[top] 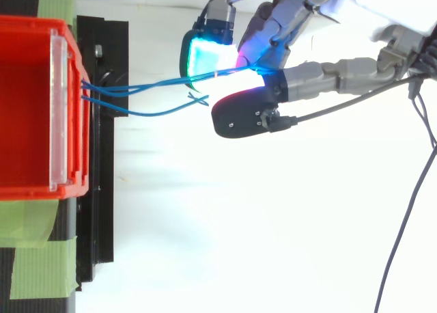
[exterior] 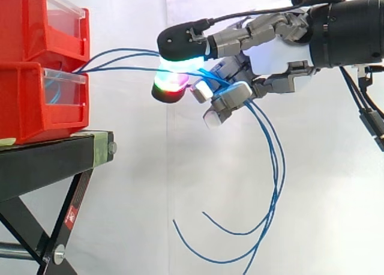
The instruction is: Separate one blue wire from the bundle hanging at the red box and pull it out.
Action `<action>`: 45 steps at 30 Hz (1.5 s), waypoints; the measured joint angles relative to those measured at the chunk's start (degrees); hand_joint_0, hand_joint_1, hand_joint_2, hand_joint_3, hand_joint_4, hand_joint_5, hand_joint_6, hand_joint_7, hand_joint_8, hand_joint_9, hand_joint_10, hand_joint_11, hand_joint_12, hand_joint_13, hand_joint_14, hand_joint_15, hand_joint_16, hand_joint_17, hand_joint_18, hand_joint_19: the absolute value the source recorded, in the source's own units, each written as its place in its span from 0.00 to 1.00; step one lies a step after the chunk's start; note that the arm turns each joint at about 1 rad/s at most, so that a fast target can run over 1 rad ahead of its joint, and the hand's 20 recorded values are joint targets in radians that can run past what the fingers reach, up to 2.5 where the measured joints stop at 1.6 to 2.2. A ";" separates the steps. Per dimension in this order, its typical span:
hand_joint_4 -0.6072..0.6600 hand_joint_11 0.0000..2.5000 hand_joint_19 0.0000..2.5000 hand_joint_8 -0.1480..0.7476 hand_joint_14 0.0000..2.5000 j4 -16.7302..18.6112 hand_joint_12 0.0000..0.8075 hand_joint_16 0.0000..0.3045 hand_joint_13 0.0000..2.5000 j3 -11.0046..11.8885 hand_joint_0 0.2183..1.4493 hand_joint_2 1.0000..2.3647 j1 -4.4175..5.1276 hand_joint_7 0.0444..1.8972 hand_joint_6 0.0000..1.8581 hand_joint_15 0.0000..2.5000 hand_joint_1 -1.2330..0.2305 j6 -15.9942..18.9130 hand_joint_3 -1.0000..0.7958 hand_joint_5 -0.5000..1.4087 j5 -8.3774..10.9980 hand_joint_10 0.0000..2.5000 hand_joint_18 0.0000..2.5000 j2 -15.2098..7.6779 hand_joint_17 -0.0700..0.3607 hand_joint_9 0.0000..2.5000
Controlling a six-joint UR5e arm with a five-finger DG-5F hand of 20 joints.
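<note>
— Several blue wires (exterior: 120, 60) come out at the front of the lower red bin (exterior: 30, 107), left of frame in my side view. They run roughly level to the right, straight into the hand (exterior: 273, 56).
— Fingers (exterior: 171, 86)?
— Clamped on the wires. There's a black-backed tip glowing cyan on top and a red-green pad underneath, with the strands pinched between them at centre frame. I cannot tell how many strands sit in the pinch.
— Past the pinch?
— The wires pass under the palm and hang in long loops, with loose ends curling at lower centre, well apart from the black stand (exterior: 42, 161).
— Top view?
— Same bundle (top: 150, 89), leaving from under the front edge of the upper red bin (top: 27, 108) at left and meeting the glowing pads at upper centre. One strand runs lower in frame, apart from the rest, near the black fingertip.
— Bins?
— Stacked, upper on lower, both on the stand at lower left.
</note>
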 measured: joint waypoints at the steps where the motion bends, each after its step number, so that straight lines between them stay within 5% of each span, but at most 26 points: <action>1: 0.62 0.44 0.29 0.58 0.09 0.00 0.39 0.17 0.53 0.01 0.42 0.01 0.00 0.52 0.47 0.71 0.22 -0.01 0.38 0.13 0.00 0.01 0.29 0.00 0.42 0.45; 6: 0.63 0.44 0.28 0.58 0.07 0.00 0.39 0.16 0.53 0.00 0.43 0.01 0.01 0.52 0.47 0.71 0.21 -0.06 0.33 0.13 0.00 0.01 0.28 0.00 0.42 0.43; 12: 0.64 0.43 0.30 0.60 0.09 0.00 0.40 0.16 0.53 0.00 0.34 0.00 0.00 0.50 0.46 0.70 0.33 -0.16 0.28 0.13 0.00 0.01 0.27 0.00 0.42 0.45; 29: 0.65 0.43 0.31 0.62 0.10 0.00 0.40 0.17 0.55 0.00 0.31 0.00 0.01 0.51 0.45 0.68 0.48 -0.29 0.30 0.14 0.00 0.01 0.30 0.00 0.44 0.48; 45: 0.63 0.43 0.30 0.62 0.09 0.00 0.39 0.17 0.56 0.00 0.36 0.01 0.00 0.52 0.46 0.69 0.37 -0.29 0.37 0.14 0.00 0.01 0.31 0.00 0.44 0.48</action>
